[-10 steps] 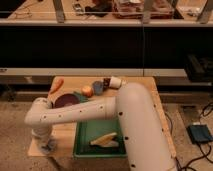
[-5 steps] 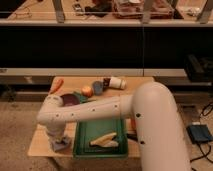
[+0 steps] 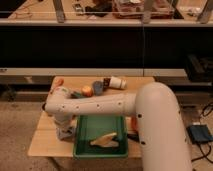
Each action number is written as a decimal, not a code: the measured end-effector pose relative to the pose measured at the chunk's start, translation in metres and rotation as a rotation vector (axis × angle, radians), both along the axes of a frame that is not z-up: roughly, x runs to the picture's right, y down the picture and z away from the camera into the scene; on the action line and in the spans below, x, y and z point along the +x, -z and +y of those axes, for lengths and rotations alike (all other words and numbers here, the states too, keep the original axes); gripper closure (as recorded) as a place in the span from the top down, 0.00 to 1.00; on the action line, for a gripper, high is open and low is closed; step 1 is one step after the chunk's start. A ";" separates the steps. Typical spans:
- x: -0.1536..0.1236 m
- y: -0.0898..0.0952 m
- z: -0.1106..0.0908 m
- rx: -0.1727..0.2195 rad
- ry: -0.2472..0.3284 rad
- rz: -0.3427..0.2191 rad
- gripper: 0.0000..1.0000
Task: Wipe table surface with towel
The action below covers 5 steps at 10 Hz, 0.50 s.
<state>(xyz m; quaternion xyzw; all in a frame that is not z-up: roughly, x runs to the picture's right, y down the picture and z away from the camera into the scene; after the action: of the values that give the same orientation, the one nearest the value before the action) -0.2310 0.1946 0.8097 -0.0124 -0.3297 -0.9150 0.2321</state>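
Towel (image 3: 67, 134) at closed fingers (image 3: 63, 131) on table (image 3: 42, 143)

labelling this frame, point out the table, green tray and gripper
table (image 3: 44, 143), camera view, bare front-left planks
green tray (image 3: 78, 141), camera view, left rim wall
gripper (image 3: 64, 133), camera view, tip, beside the tray's left rim

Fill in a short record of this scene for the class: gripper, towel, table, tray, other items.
gripper: shut, pointing down at the table's left front, beside the tray
towel: pale lump under the gripper, apparently pinched, resting on the table
table: light wooden planks
green tray: right of the gripper, holds pale yellow pieces
far side: orange item, round fruit, white cup on its side
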 end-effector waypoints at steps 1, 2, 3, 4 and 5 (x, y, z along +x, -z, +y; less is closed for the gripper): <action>-0.015 -0.005 -0.008 0.012 -0.012 -0.012 0.00; -0.030 -0.008 -0.011 0.016 -0.015 -0.025 0.00; -0.043 -0.009 -0.013 0.018 -0.011 -0.037 0.00; -0.064 -0.011 -0.009 0.014 0.005 -0.061 0.00; -0.084 -0.011 -0.003 0.008 0.028 -0.094 0.00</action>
<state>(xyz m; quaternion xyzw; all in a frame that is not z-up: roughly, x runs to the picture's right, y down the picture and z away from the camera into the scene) -0.3154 0.1916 0.8210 0.0269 -0.3365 -0.9191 0.2034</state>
